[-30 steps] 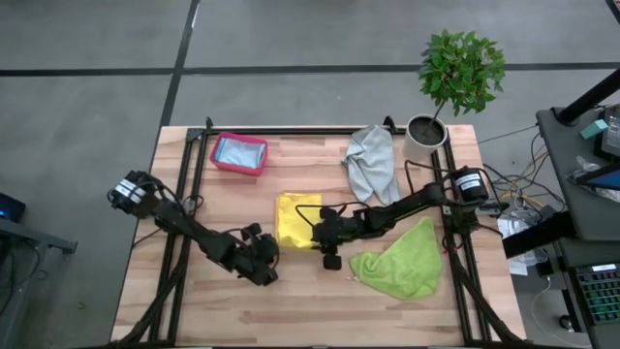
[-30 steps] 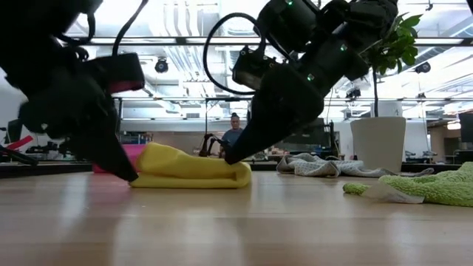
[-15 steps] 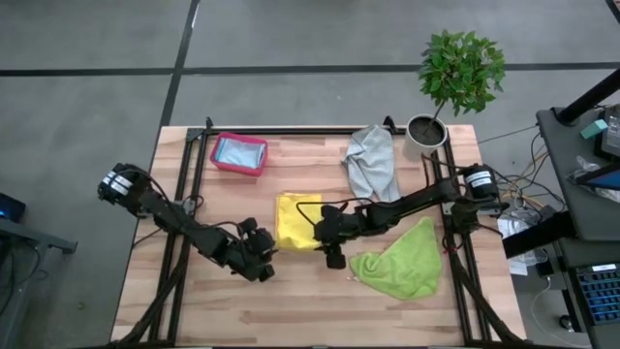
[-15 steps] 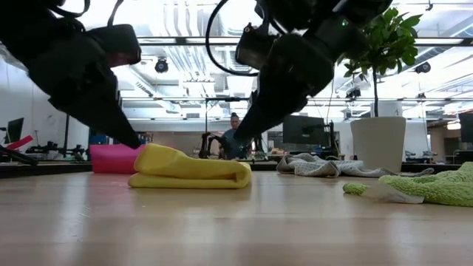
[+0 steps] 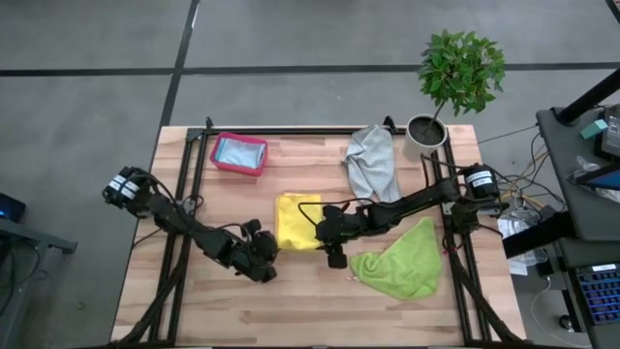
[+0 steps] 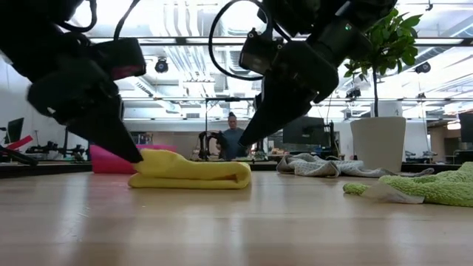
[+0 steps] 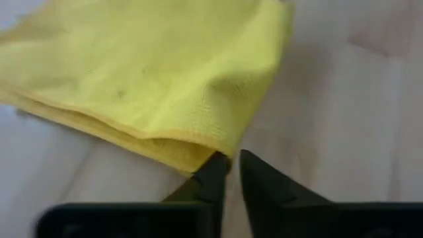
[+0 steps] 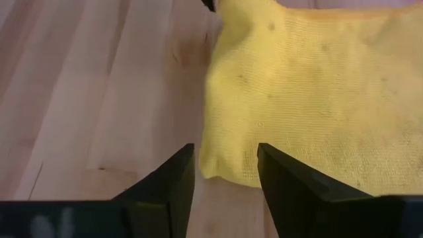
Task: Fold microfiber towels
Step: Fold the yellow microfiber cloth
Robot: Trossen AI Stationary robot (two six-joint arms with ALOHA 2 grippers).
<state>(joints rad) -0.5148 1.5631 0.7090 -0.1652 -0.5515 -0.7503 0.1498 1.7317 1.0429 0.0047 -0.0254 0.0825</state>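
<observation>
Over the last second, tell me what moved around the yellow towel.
The left gripper lifted off the table beside the folded yellow towel, then dipped back to its corner, fingers nearly shut with nothing between them. The right gripper rose slightly, open at the opposite edge. The towel, green towel and grey towel stayed put.

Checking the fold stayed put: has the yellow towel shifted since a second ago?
No. The yellow towel lies in the same place relative to the pink bin in the high view.
</observation>
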